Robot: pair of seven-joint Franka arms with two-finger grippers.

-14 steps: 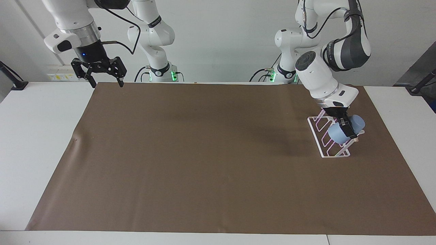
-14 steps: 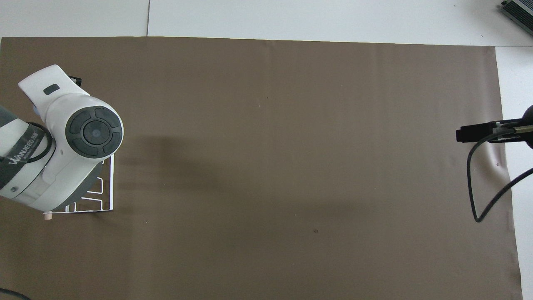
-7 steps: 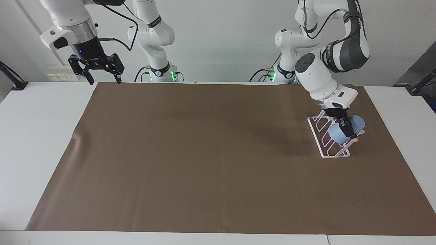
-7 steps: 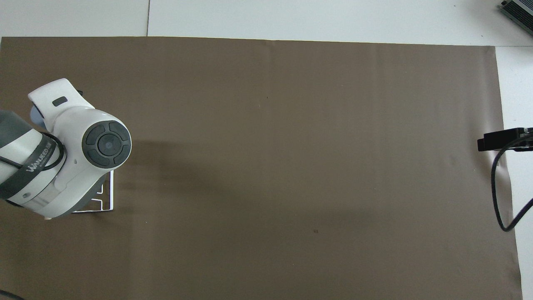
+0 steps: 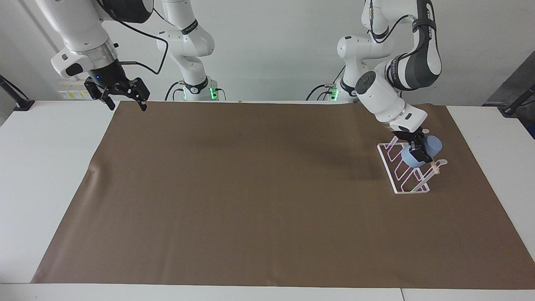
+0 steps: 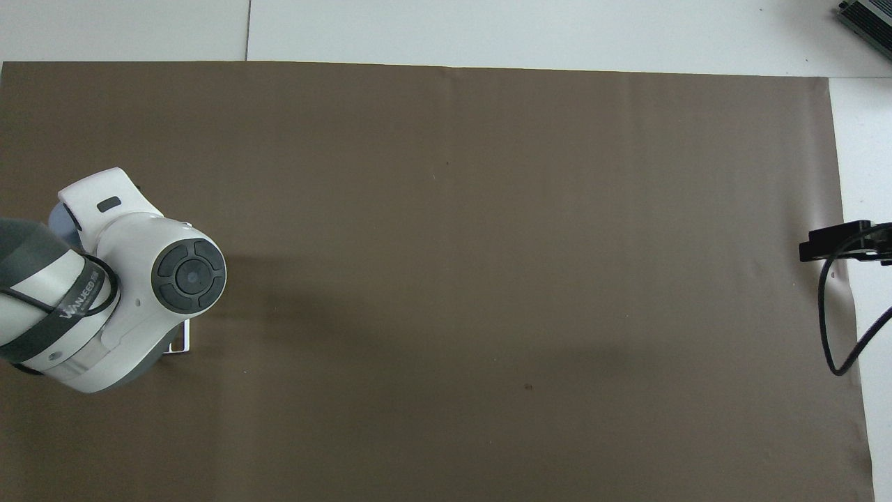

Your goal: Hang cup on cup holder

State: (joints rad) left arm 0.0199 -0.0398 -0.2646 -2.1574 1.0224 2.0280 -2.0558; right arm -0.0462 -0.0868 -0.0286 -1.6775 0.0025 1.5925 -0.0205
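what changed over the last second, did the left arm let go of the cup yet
No. The left gripper stays shut on the cup and has carried it toward the robots along the cup holder. The right gripper, open, drew back toward the right arm's end of the table. The cup holder and brown mat stayed put.

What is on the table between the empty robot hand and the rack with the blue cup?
Only bare brown mat lies between the right gripper and the cup holder; the facing view shows it.

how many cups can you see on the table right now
1: the light blue cup, tilted on the white cup holder at the left arm's end, held by the left gripper. None appears hidden.
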